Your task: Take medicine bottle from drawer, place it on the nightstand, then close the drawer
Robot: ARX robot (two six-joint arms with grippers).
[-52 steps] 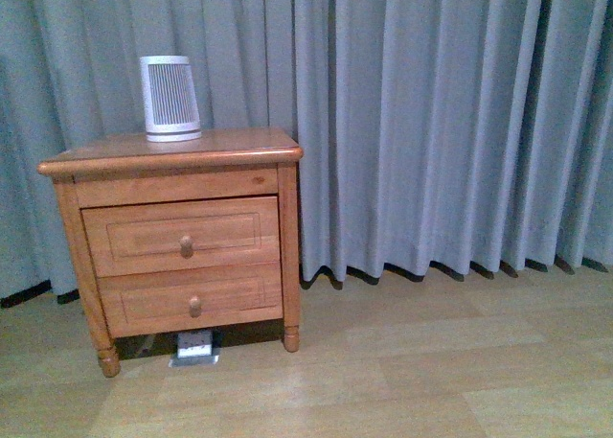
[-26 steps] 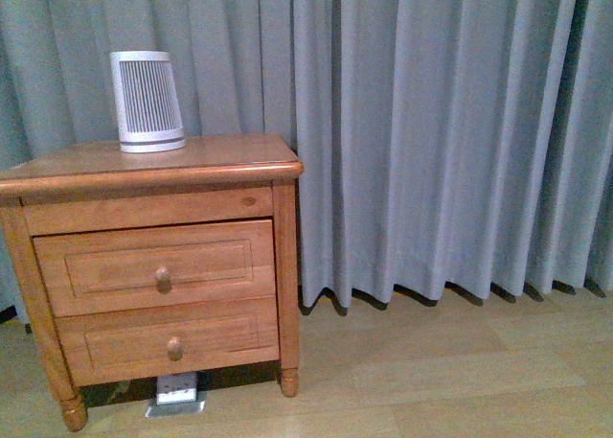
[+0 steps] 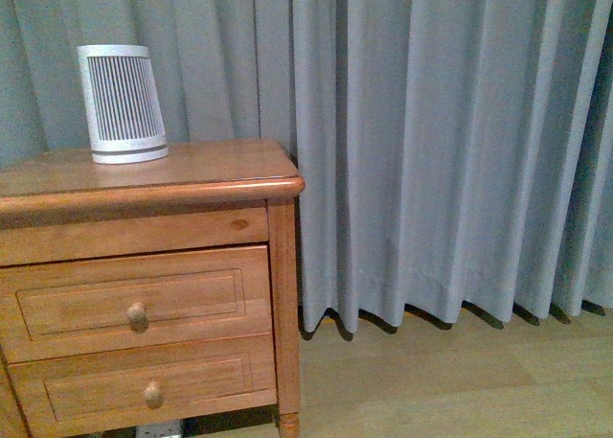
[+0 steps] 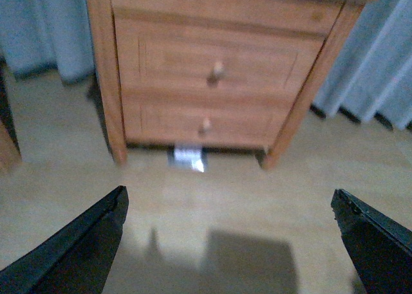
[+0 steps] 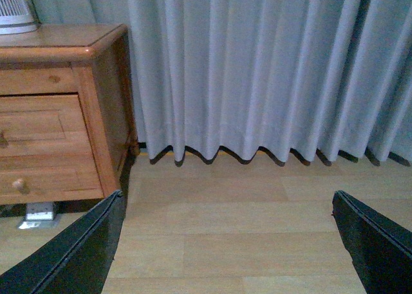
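The honey-brown wooden nightstand [image 3: 192, 184], smooth with a rounded tabletop, stands at 8 o'clock in the front view, and a white box with grey stripes [image 3: 122, 103] sits on it at 10 o'clock. Its upper drawer [image 3: 57, 299], with a round knob [image 3: 137, 313], is shut, so the medicine bottle cannot be seen. The black left fingers [image 4: 77, 246] and right fingers [image 5: 77, 249] are spread wide, holding nothing.

A grey pleated curtain [image 3: 431, 150] fills the upper and right frame; its wavy hem shows dark gaps above the pale wood floor [image 3: 460, 395] at lower right.
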